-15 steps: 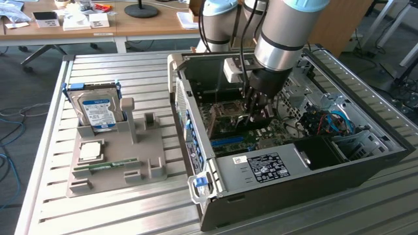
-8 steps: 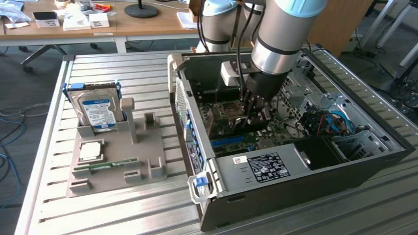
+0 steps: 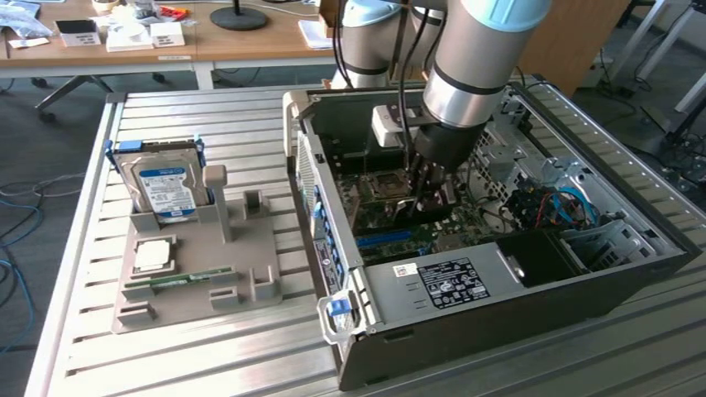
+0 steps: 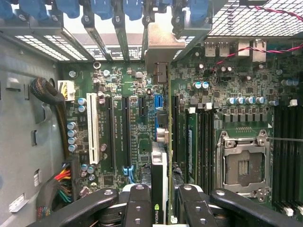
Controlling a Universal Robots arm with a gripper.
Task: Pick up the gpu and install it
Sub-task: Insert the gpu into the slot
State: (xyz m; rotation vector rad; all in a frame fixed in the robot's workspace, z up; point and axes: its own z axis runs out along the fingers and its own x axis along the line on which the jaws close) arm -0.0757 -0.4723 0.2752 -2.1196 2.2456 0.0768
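Install step in hand. Your pincer (image 4: 160, 201) pinches the gpu (image 4: 159, 165) edge-on inside the computer case (image 3: 464, 289), just over the motherboard (image 4: 118, 85) slots. Whether it is seated, you cannot tell. Judgement: seating calls for square alignment and a straight, even press.

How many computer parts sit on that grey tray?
3: a hard drive standing upright at the far end, a square chip lying flat midway, a green memory stick nearest the camera. Something small could hide behind the drive.
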